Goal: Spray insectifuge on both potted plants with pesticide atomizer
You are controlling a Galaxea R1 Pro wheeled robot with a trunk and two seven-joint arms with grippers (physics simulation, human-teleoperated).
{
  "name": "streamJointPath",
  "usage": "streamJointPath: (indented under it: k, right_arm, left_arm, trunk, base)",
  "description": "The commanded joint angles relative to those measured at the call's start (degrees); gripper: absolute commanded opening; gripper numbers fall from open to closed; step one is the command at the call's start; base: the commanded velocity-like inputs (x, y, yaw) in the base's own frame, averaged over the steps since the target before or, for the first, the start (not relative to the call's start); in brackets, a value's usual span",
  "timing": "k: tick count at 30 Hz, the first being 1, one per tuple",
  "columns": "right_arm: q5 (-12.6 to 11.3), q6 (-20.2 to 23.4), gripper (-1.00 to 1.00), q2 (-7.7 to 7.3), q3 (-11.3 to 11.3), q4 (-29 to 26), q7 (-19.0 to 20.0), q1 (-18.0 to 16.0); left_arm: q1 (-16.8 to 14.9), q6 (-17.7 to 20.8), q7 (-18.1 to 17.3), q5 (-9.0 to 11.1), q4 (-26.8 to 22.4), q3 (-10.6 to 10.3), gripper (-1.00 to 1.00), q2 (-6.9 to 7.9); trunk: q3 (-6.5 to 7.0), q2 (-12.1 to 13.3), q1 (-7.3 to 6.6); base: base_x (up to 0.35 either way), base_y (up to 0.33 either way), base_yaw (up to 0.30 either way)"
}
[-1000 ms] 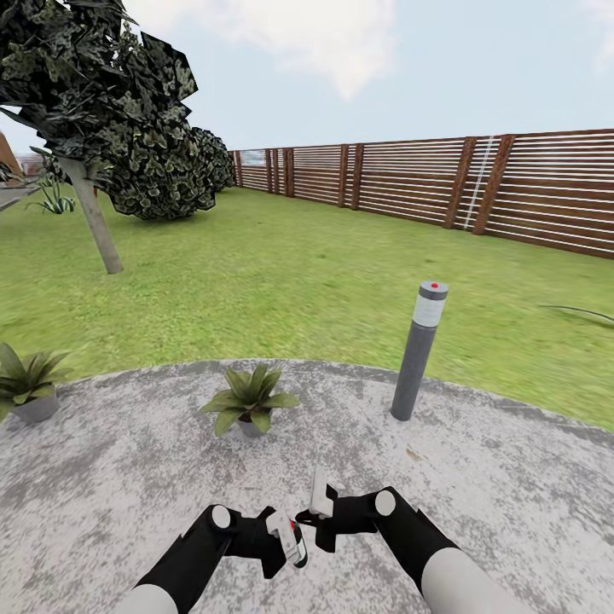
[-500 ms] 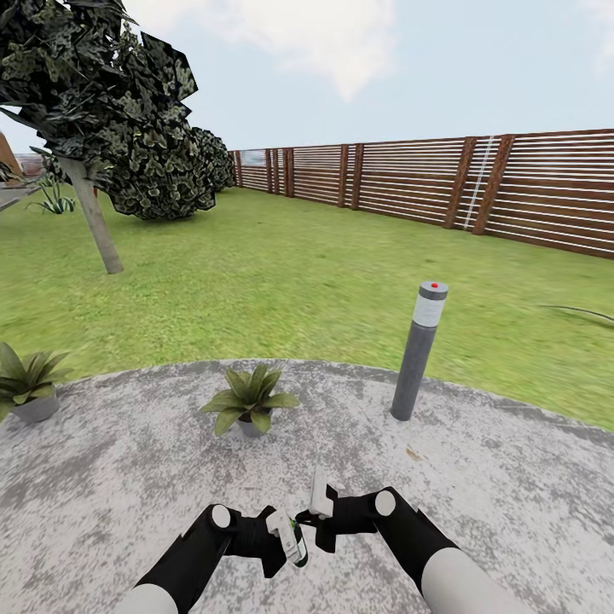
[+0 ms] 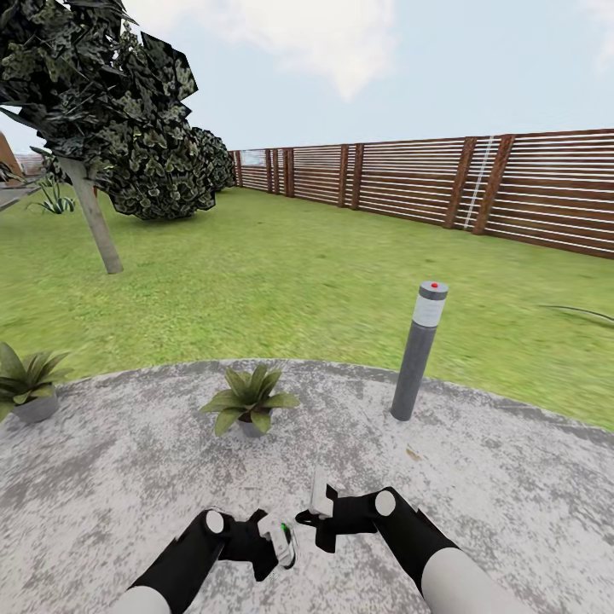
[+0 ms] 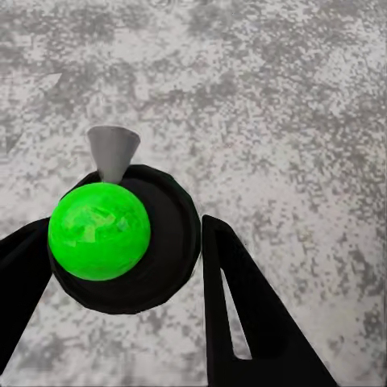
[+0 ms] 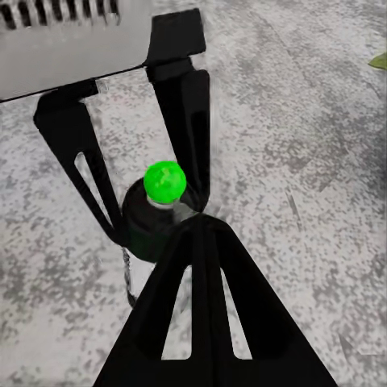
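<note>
My left gripper (image 3: pixel 280 542) is shut on the pesticide atomizer (image 3: pixel 285 537), low in the head view over the stone patio (image 3: pixel 477 477). In the left wrist view the dark round bottle (image 4: pixel 165 242), with its bright green cap and grey nozzle, sits between the two black fingers (image 4: pixel 234 306). My right gripper (image 3: pixel 305 518) hovers just right of it, shut and empty, with its tips (image 5: pixel 201 227) almost at the bottle (image 5: pixel 164 182). One potted plant (image 3: pixel 250 401) stands ahead on the patio. The other (image 3: pixel 30 384) is at the patio's left edge.
A tall grey bollard lamp (image 3: pixel 418 351) stands on the patio's far right rim. Lawn (image 3: pixel 281 281) stretches beyond to a brown slat fence (image 3: pixel 512 188). A leaning tree (image 3: pixel 94 217) and dark bushes (image 3: pixel 162 170) stand at the far left.
My left gripper has drawn slightly back and left with the atomizer, and the bottle has turned so less of its label shows. The right arm and plants have not moved.
</note>
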Motion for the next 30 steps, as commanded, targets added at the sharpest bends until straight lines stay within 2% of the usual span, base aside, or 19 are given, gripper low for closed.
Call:
streamJointPath:
  k: [1,6,15,16,17,21,22,24,25,26,27,29,30]
  right_arm:
    - [0.47,-0.27,-1.0,-0.02,-0.04,-0.07,0.01,-0.02]
    - [0.47,-0.27,-1.0,-0.07,-0.05,0.0,0.01,-0.02]
    - [0.49,-0.27,-1.0,-0.64,-0.2,0.38,-0.01,-0.02]
    - [0.45,-0.27,-1.0,-0.76,-0.3,0.41,-0.05,-0.02]
    - [0.42,-0.27,1.0,-1.04,-0.44,0.43,-0.11,-0.02]
    - [0.31,-0.31,1.0,-2.44,-0.73,0.47,-0.3,0.0]
    - [0.25,-0.29,1.0,-2.7,-0.77,0.49,-0.4,-0.01]
    - [-0.08,-0.3,1.0,-3.02,-0.76,0.61,-0.8,0.03]
    - [-0.38,-0.33,1.0,-3.4,-0.76,1.23,-1.82,0.05]
    - [-0.6,-0.34,1.0,-3.61,-0.75,2.13,-3.08,0.06]
    - [-0.93,-0.35,1.0,-3.81,-0.77,3.35,-4.87,0.06]
    - [-2.97,-0.35,1.0,-4.29,-1.07,6.81,-11.24,0.07]
    - [-4.45,-0.35,1.0,-4.42,-1.62,8.31,-14.32,0.07]
  left_arm:
    - [-0.07,-0.05,0.1,-0.39,0.8,0.01,-1.0,0.42]
    - [-0.16,0.02,0.52,-0.59,2.6,-0.09,-1.0,4.25]
    - [0.43,-0.29,0.39,-0.56,2.74,-0.09,-1.0,13.08]
    - [0.47,-0.33,0.42,-0.54,2.74,-0.06,-1.0,13.68]
    - [0.5,-0.23,0.44,-0.49,2.74,0.0,-1.0,14.43]
    - [0.46,0.08,0.57,-0.09,2.74,0.27,-1.0,15.47]
    - [0.43,0.14,0.63,0.01,2.74,0.87,-1.0,15.54]
    - [0.39,0.21,0.69,0.24,2.72,3.84,-1.0,15.53]
    - [0.38,0.31,0.66,0.43,2.76,7.15,-1.0,15.42]
    - [0.37,0.35,0.61,0.5,2.78,9.53,-1.0,15.26]
    - [0.37,0.38,0.59,0.51,2.8,11.69,-1.0,15.12]
    - [0.36,0.44,0.58,0.57,2.82,15.3,-1.0,14.95]
    - [0.36,0.62,0.57,0.59,2.82,16.11,-1.0,14.94]
  trunk:
    - [-0.05,-0.02,-0.01]
    - [-0.05,-0.02,-0.01]
    - [-0.05,-0.02,-0.01]
    - [-0.05,-0.02,-0.01]
    - [-0.05,-0.02,-0.01]
    - [-0.05,-0.02,-0.01]
    - [-0.05,-0.02,-0.01]
    - [-0.05,-0.02,-0.01]
    - [-0.05,-0.02,-0.01]
    - [-0.05,-0.02,-0.01]
    - [-0.05,-0.02,-0.01]
    - [-0.05,-0.02,-0.01]
    - [-0.05,-0.02,-0.01]
  base:
    - [0.0,0.0,0.0]
    - [0.0,0.0,0.0]
    - [0.0,0.0,0.0]
    - [0.0,0.0,0.0]
    - [0.0,0.0,0.0]
    - [0.0,0.0,0.0]
    - [0.0,0.0,0.0]
    - [0.0,0.0,0.0]
    - [0.0,0.0,0.0]
    - [0.0,0.0,0.0]
    - [0.0,0.0,0.0]
    - [0.0,0.0,0.0]
    - [0.0,0.0,0.0]
